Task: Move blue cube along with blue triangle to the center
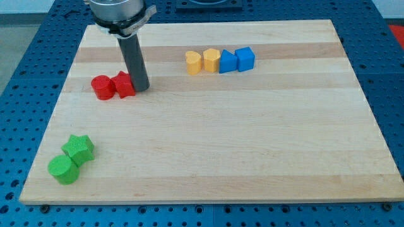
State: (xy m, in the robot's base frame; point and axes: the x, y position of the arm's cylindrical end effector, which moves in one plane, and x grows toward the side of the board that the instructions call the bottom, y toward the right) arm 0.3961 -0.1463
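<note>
Blue cube [245, 58] touching blue triangle [228, 62], rightmost in row beside two yellow blocks [202, 62]. Tip [141, 87] well left, against red blocks [115, 86]; no gripper fitted.

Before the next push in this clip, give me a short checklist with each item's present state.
1. My tip in view: ok, it sits against the right side of the red blocks.
2. Tip near the blue cube: not ok, the cube is well off to the view's right.
3. Blue cube and blue triangle together: ok, side by side and touching.
4. Blue pair at the board's centre: not ok, they sit near the view's top.
5. Yellow blocks clear of the pair: not ok, one touches the triangle.
</note>
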